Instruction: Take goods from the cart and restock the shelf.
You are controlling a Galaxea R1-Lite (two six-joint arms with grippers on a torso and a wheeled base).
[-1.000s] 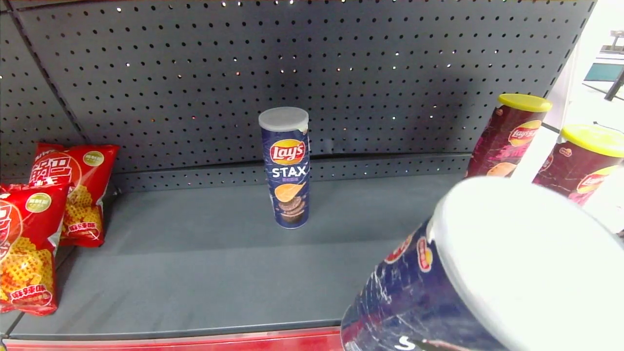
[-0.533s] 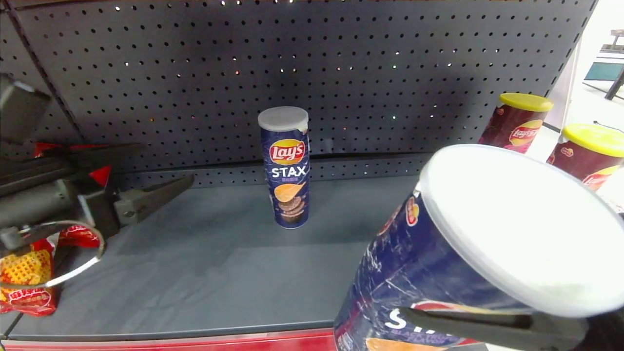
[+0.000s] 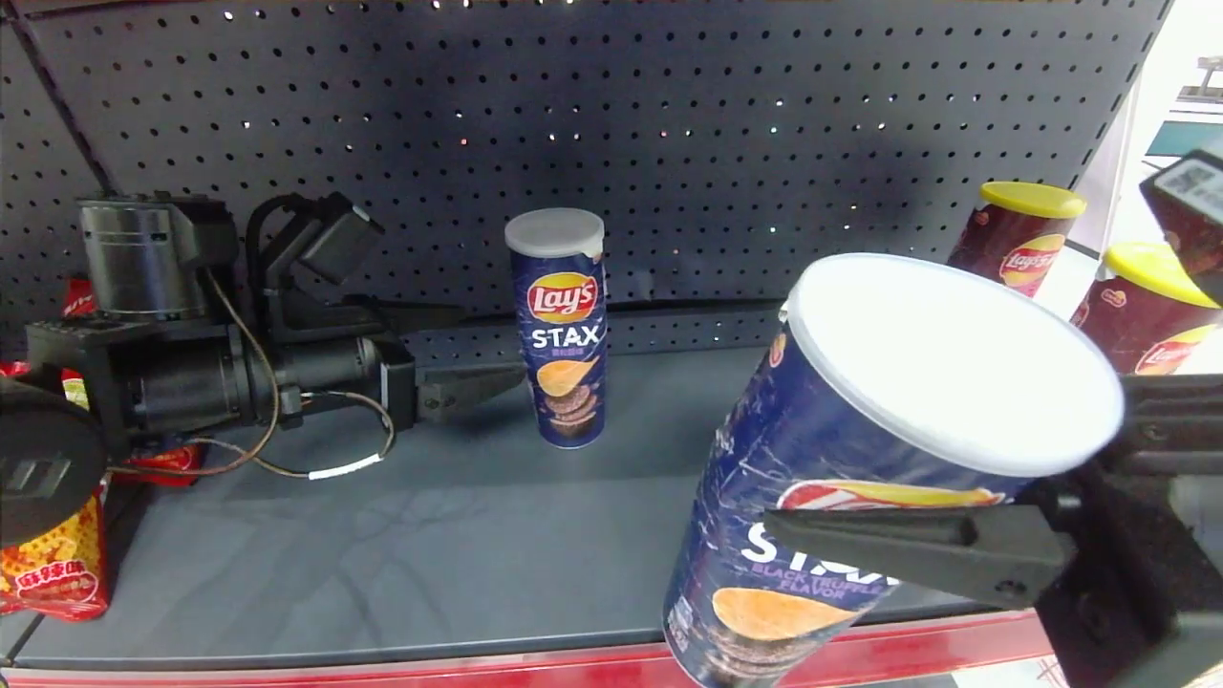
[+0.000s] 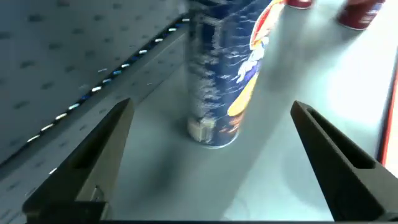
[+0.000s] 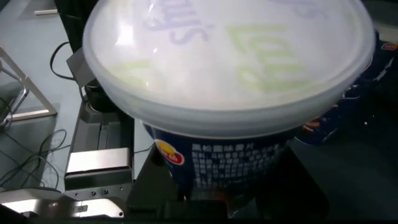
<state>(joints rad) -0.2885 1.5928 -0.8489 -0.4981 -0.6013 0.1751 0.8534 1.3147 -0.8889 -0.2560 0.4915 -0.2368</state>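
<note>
A dark blue chip can point(image 3: 564, 330) with a pale lid stands upright at the middle of the grey shelf point(image 3: 401, 535), near the back. My left gripper point(image 3: 487, 344) is just to its left at low height, open, fingers pointing at it. In the left wrist view the same can point(image 4: 221, 81) stands a little ahead of the spread fingers of my left gripper point(image 4: 211, 106), untouched. My right gripper point(image 3: 831, 497) is shut on a second blue can point(image 3: 860, 449), tilted above the shelf's front right edge. The white lid of that held can point(image 5: 230, 56) faces the right wrist camera.
Red snack bags point(image 3: 53, 564) lie at the shelf's left end, partly behind my left arm. Two maroon cans with yellow lids point(image 3: 1018, 239) point(image 3: 1147, 306) stand at the right end. A perforated back panel point(image 3: 669, 143) closes the rear. Bare shelf lies between the standing can and the front lip.
My left arm has come in from the left and stretched to the standing can. The held can has shifted slightly left, now more upright, with the right gripper's finger showing.
</note>
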